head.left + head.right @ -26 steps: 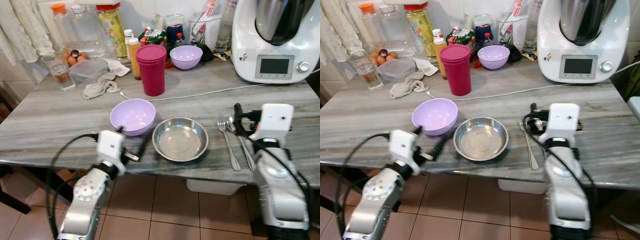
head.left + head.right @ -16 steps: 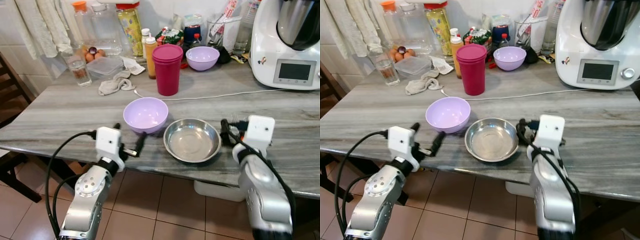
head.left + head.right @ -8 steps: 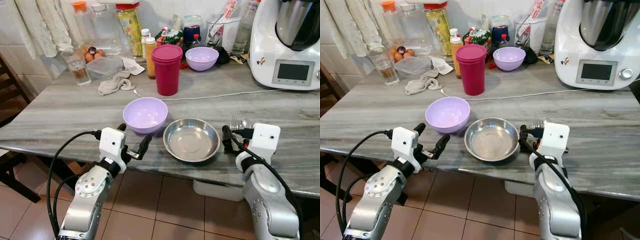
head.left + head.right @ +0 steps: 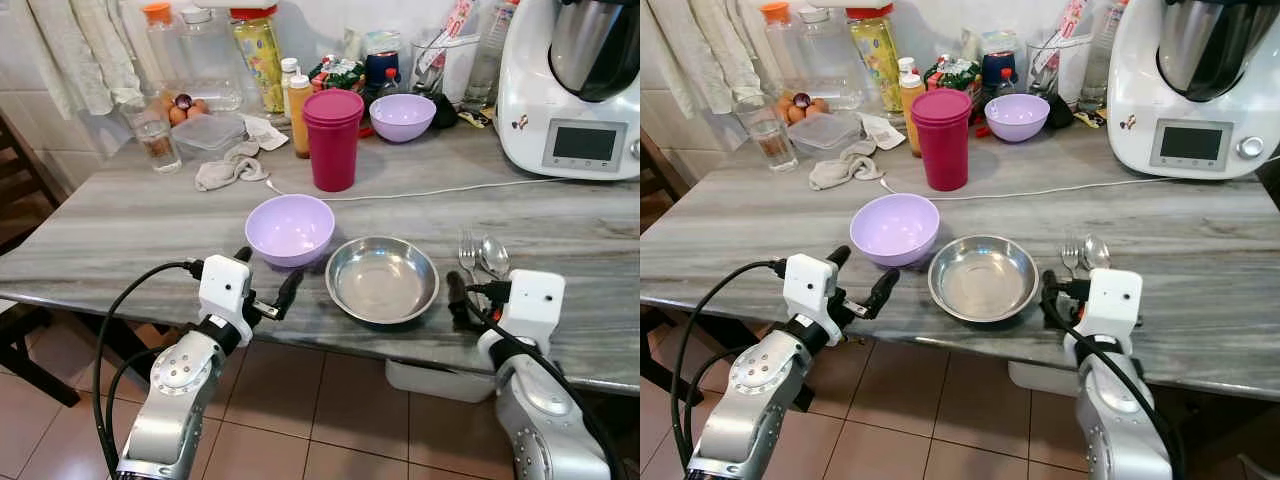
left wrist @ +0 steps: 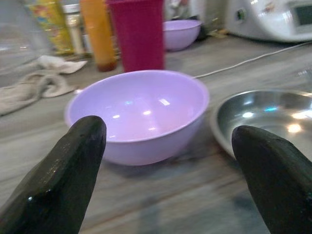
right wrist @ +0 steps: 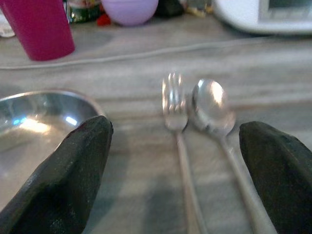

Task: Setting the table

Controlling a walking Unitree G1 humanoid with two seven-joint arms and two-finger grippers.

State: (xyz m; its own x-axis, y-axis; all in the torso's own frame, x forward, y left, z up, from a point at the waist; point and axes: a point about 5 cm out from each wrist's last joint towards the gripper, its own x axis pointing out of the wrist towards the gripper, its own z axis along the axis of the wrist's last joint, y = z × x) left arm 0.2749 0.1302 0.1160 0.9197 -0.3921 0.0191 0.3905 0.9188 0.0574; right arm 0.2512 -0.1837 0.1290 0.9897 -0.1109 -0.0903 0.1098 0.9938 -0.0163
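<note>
The right gripper (image 6: 173, 183) hovers at the near edge of the table (image 4: 120, 225) with its two black fingers (image 6: 73, 161) spread wide and nothing between them. Straight ahead of it, framed in the gap of the fingers, lie the fork (image 6: 176, 122) and the spoon (image 6: 214, 109), side by side and just about touching at their heads. Their long axes run from the table's near edge toward its back, handles pointing at the gripper, heads away from it. In the right eye view they sit just to the right of the steel bowl (image 4: 982, 276), with the gripper's white housing over their handle ends.

The left gripper (image 5: 168, 161) is likewise released and empty, its fingers apart, aimed at the lilac bowl (image 5: 139, 112), which stands just ahead of it and close beside the steel bowl's left rim.

For the cutlery the right arm is plainly the nearer. Since the handles lie along the gripper's line of approach, a short reach forward and down should bring the fingers either side of them.

Further back stand a magenta cup (image 4: 333, 138), a second lilac bowl (image 4: 402, 116) and a white kitchen machine (image 4: 575, 90).
</note>
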